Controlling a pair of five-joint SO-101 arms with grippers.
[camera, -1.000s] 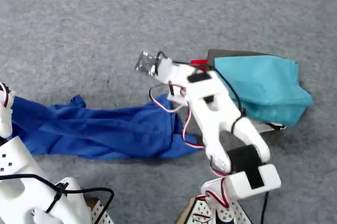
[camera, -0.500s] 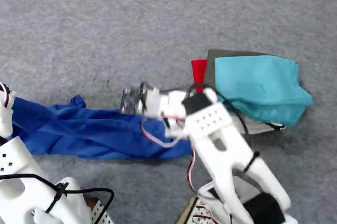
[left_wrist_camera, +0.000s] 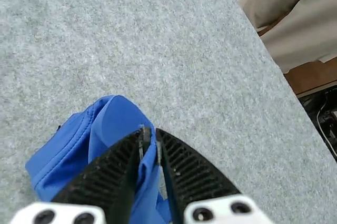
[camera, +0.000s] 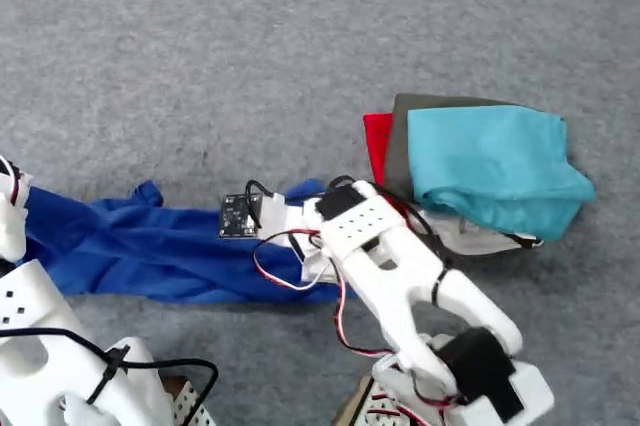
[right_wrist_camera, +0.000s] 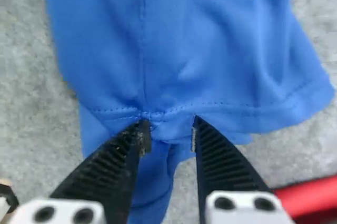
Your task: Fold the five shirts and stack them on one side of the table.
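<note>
- High view: a crumpled blue shirt of soft knit fabric point(camera: 170, 241) lies drawn out in a long band along the near side of the grey felt-covered table point(camera: 300, 46). Its far end is near a stack of folded shirts with a teal folded shirt point(camera: 490, 166) on top. The right gripper point(camera: 234, 218) sits low over the band, partway along.
- Left wrist view: the left gripper point(left_wrist_camera: 149, 132) has its ribbed black fingers point(left_wrist_camera: 181, 166) pressed together on a raised fold of the blue shirt point(left_wrist_camera: 100, 134), with cloth pinched between the tips.
- Right wrist view: the right gripper point(right_wrist_camera: 167, 129) has its fingers a little apart, straddling the stitched hem of the blue shirt point(right_wrist_camera: 184, 40). One tip touches the seam and nothing is gripped yet.
- Judgement: close squarely on the hem and catch both layers. Keep the left end pinned so the band stays taut, then carry the fold over evenly.
</note>
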